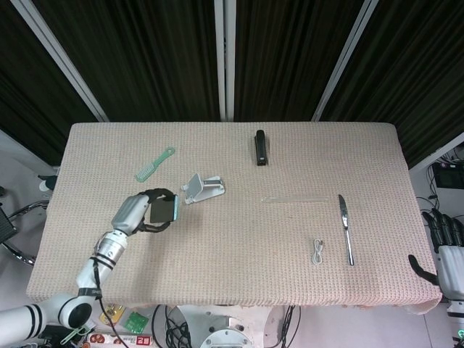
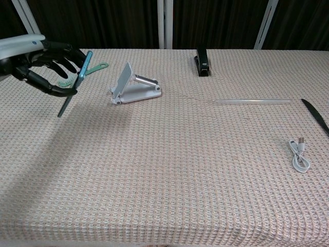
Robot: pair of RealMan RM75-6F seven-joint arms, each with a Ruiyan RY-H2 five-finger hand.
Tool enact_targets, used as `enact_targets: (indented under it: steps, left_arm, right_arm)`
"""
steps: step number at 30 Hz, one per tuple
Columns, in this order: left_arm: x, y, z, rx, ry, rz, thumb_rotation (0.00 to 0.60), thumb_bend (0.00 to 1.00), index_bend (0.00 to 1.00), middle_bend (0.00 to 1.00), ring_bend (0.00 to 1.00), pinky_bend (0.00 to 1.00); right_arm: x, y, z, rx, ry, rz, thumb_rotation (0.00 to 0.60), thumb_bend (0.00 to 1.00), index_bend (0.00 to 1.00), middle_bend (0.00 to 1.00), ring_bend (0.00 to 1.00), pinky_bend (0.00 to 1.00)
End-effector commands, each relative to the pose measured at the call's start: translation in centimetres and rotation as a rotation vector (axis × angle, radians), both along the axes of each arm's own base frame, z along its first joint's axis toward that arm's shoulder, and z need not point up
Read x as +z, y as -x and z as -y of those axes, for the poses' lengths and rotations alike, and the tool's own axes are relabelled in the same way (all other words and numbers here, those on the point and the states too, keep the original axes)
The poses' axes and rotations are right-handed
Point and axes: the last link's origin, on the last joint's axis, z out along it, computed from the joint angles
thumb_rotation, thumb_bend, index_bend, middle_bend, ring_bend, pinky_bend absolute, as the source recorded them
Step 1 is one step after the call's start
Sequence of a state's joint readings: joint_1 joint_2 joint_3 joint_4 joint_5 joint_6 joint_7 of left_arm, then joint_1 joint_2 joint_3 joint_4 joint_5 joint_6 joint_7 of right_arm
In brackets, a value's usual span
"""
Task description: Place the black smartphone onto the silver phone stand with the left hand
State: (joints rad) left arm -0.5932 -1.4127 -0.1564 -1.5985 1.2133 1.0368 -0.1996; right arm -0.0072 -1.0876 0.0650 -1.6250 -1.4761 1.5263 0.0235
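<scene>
Black phone (image 2: 75,82) pinched in left hand (image 1: 136,212) fingers (image 2: 60,55) (carrying step); next, lower it onto the silver stand (image 1: 202,188).

Left hand (image 1: 136,214): silver shell, black fingers | forearm: silver-and-black ringed segments | right hand (image 1: 448,255): white back, black fingers
</scene>
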Motion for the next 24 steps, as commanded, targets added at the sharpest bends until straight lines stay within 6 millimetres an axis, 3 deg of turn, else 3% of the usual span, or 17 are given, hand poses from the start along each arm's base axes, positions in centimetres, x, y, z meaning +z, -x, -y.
enact_targets:
  steps: [1,10,15,24]
  left_arm:
    - [1.2,0.5,-0.6,0.099,-0.045,0.137,0.6,0.43,0.54,0.57,0.25,0.26]
    - [1.2,-1.5,-1.8,0.207,-0.125,0.329,0.6,0.43,0.55,0.58,0.26,0.25]
    - [-0.1,-3.6,-3.6,0.277,-0.12,0.394,0.6,0.43,0.57,0.6,0.27,0.25]
    - [-2.7,-5.8,-4.8,0.371,-0.142,0.433,0.6,0.43,0.57,0.6,0.27,0.25]
  right_arm:
    - [0.0,-0.1,0.0,0.003,-0.001,0.0,0.6,0.2,0.0,0.0,0.0,0.0]
    - [0.0,-0.4,0.1,0.012,0.004,-0.002,0.6,0.2,0.0,0.0,0.0,0.0]
    - [0.2,-0.9,0.2,0.029,0.011,0.002,0.6,0.2,0.0,0.0,0.0,0.0]
    - [1.0,-0.6,0.0,0.016,0.031,-0.001,0.6,0.2,0.0,0.0,0.0,0.0]
